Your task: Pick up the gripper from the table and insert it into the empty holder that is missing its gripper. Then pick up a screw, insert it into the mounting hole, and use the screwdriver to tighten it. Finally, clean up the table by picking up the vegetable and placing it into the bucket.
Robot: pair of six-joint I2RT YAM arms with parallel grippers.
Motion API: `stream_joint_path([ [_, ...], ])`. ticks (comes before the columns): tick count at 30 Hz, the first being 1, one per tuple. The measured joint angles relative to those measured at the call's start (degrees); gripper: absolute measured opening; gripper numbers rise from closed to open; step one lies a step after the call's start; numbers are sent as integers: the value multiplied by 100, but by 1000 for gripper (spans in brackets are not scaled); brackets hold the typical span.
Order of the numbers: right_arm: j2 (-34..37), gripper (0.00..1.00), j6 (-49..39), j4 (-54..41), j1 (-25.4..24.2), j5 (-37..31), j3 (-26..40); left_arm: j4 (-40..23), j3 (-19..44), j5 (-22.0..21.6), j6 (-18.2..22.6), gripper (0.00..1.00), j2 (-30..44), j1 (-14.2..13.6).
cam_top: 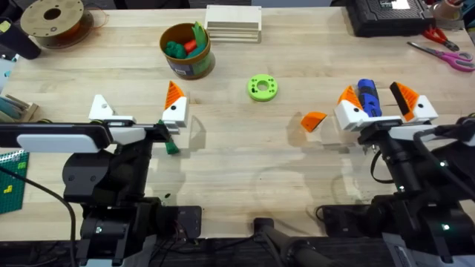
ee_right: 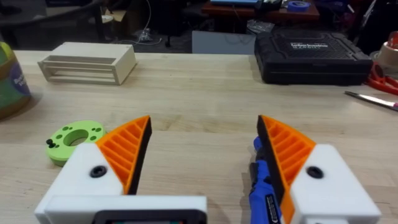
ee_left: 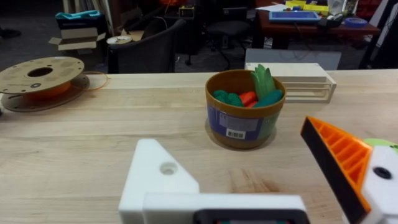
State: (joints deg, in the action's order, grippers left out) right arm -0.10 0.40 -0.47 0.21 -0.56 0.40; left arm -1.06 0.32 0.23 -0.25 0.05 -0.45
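The light wooden table (cam_top: 245, 159) carries every task item.

**Grippers.** The left gripper (cam_top: 137, 113), white-fingered, stands with its fingers wide apart, holding nothing. One finger is the bare white angular plastic holder (ee_left: 163, 177), its orange pad missing and its mounting hole open. The right gripper (cam_top: 382, 104) also stands spread, both orange pads fitted. The stubby blue cylindrical screwdriver (cam_top: 367, 96) lies between its fingers; contact cannot be told.

**Progress.** Judged from the layout, no step is complete.
- The loose orange ribbed wedge gripper (cam_top: 313, 120) lies on the table, just left of the right gripper.
- The holder awaits its wedge and screw.
- The small dark green toy vegetable (cam_top: 171, 147) lies just beside the left gripper.

**Containers.** The round yellow-green bucket (cam_top: 187, 50) with its orange-brown rim holds red and green toy vegetables.
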Motion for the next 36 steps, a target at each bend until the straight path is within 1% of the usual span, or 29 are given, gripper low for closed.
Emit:
stream_joint_path([
  [14,0,989,0,-63,0,-2,7,-25,0,-2,-2,980,-2,0],
  [17,0,989,170,-142,0,-4,46,47,15,4,-122,980,-2,0],
  [19,24,989,310,-594,0,4,278,-177,121,7,-303,980,-1,0],
  [21,146,991,364,-1222,0,24,648,-627,419,13,-478,980,0,0],
  [22,243,989,361,-1513,0,23,871,-982,695,17,-576,980,7,0],
  [24,550,990,321,-2218,0,31,1538,-1731,1321,23,-736,980,97,0],
  [26,914,990,245,-2928,0,43,2333,-2618,2167,100,-870,980,297,0],
  [27,1117,990,214,-3267,0,44,2752,-2960,2506,169,-906,980,401,0],
  [29,1542,990,172,-4043,2,47,3630,-4013,3317,437,-974,980,699,0],
  [31,1915,990,139,-4817,2,48,4349,-4970,3906,737,-1015,980,993,0],
  [32,2110,990,125,-5186,2,47,4690,-5578,4221,930,-1043,980,1189,0],
  [34,2410,990,107,-5738,2,46,5178,-6442,4619,1196,-1102,980,1517,0],
  [35,2539,990,103,-5917,2,46,5364,-6729,4752,1286,-1118,980,1666,0],
  [36,2630,990,101,-6005,2,46,5480,-6884,4835,1364,-1140,980,1794,0],
])
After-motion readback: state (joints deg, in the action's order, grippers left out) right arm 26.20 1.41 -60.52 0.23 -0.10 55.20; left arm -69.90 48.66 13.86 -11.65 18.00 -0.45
